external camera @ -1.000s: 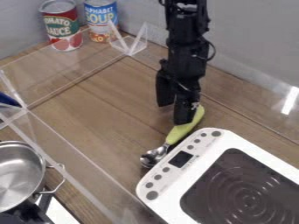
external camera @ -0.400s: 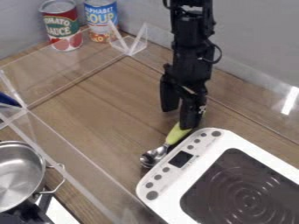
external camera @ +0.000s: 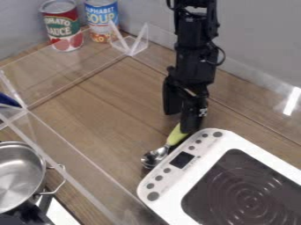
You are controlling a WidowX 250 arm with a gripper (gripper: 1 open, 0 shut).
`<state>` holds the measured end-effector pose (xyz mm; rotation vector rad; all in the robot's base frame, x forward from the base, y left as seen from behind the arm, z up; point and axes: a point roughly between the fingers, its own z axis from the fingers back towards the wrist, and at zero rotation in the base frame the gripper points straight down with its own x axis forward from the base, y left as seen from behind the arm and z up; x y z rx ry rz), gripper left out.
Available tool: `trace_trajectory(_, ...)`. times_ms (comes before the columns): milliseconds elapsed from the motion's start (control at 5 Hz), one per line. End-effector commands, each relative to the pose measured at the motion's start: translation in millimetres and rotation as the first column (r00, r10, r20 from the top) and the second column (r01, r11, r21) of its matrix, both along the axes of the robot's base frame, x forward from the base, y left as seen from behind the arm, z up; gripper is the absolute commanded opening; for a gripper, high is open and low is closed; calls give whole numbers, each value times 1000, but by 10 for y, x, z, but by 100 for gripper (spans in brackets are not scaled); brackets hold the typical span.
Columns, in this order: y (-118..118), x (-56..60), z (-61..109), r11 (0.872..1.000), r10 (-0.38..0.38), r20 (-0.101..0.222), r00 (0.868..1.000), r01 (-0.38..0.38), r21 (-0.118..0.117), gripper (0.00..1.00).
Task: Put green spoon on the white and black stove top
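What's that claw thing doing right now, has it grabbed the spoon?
End effector: open, holding nothing; it hangs just above the handle of the green spoon, which lies on the table beside the stove top.

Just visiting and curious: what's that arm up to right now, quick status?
Gripper open, pointing down over the green spoon's handle. Green spoon flat on the table, against the stove top edge, not held. Nothing in the way.

Two labelled tin cans, one red [external camera: 60,25] and one blue-and-white [external camera: 101,18], stand side by side at the back of the wooden counter [external camera: 106,97]. A shiny steel pot [external camera: 20,178] sits at the lower left edge.
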<state>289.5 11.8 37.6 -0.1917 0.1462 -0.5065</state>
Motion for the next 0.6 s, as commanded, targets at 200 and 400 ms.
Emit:
trace_trajectory(200, -115, 63, 204, 989, -143, 66, 988, 144, -15, 100)
trace_trajectory(400, -101, 131, 187, 983, -179, 57, 982, 180, -22, 100)
